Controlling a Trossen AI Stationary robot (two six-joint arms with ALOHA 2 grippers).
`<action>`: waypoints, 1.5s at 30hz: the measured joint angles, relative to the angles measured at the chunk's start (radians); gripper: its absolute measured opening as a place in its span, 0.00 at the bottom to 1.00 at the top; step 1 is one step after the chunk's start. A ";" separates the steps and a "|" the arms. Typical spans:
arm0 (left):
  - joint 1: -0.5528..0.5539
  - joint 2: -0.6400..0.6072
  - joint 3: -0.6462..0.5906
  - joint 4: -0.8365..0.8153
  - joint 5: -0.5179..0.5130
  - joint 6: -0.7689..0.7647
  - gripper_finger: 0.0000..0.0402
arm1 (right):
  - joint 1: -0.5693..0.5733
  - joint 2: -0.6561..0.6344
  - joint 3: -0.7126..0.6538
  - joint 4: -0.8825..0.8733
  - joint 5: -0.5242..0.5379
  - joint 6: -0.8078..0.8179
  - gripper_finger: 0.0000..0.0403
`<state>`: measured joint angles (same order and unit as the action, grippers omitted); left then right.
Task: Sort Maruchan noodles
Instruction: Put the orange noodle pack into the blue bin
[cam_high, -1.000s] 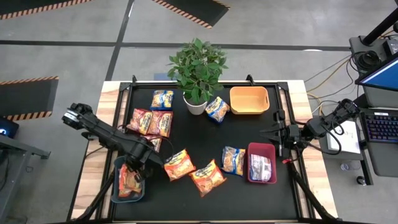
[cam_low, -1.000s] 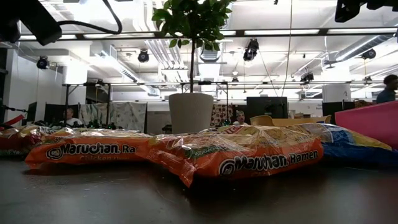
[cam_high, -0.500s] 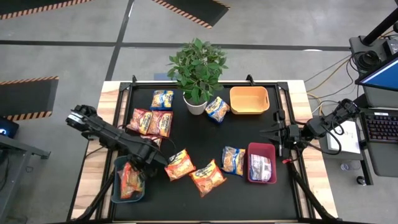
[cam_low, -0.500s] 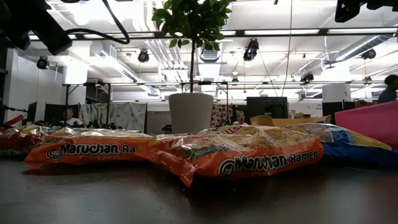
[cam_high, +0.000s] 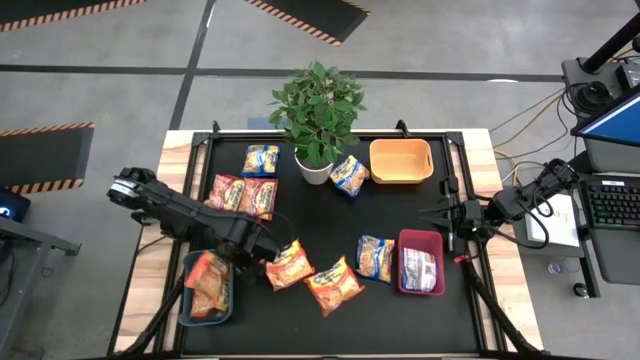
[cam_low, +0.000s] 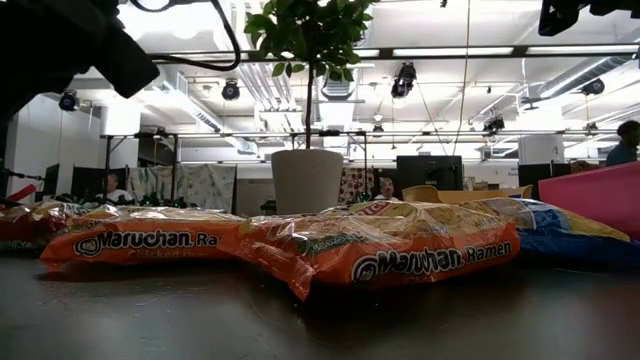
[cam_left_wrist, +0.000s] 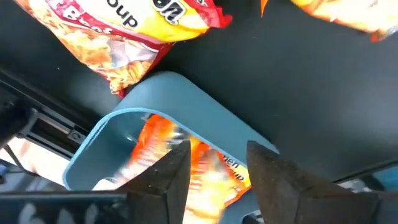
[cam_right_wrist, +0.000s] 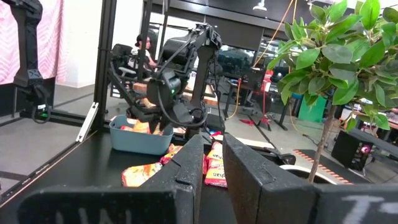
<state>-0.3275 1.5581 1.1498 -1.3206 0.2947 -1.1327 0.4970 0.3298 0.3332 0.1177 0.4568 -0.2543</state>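
My left gripper (cam_high: 258, 252) (cam_left_wrist: 217, 149) is open above the mat, just right of the grey-blue bin (cam_high: 188, 305) (cam_left_wrist: 186, 99). An orange noodle packet (cam_high: 208, 285) (cam_left_wrist: 186, 168) lies inside that bin, blurred in the left wrist view. Two more orange packets (cam_high: 288, 265) (cam_high: 335, 285) lie flat close by. Red-pink packets (cam_high: 243, 196) and blue-and-yellow ones (cam_high: 376, 257) (cam_high: 350, 175) (cam_high: 261, 160) rest flat on the black mat. My right gripper (cam_high: 437, 213) (cam_right_wrist: 213, 146) waits at the table's right edge, its fingers a narrow gap apart.
A potted plant (cam_high: 318, 110) stands at the far middle of the table. An orange bin (cam_high: 401, 180) sits to its right. The red bin (cam_high: 420, 236) at the near right holds a pale packet (cam_high: 420, 270). In the low view, orange packets (cam_low: 380, 255) fill the foreground.
My left gripper has drawn away from over the grey-blue bin, toward the table's right and slightly toward the far edge. The orange packet that sat under it now lies in the bin, clear of the fingers.
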 joint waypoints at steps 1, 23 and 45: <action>0.003 0.000 0.007 0.001 0.001 -0.013 0.36 | 0.000 0.000 0.000 0.000 0.000 0.000 0.13; -0.283 -0.047 0.121 -0.155 -0.163 0.269 0.39 | 0.000 0.000 0.000 0.016 0.000 0.008 0.13; -0.306 -0.512 -0.294 0.010 -0.236 0.170 0.39 | 0.000 0.009 0.000 0.016 -0.003 0.037 0.13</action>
<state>-0.6338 1.0462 0.8563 -1.3108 0.0583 -0.9631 0.4973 0.3384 0.3332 0.1333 0.4534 -0.2173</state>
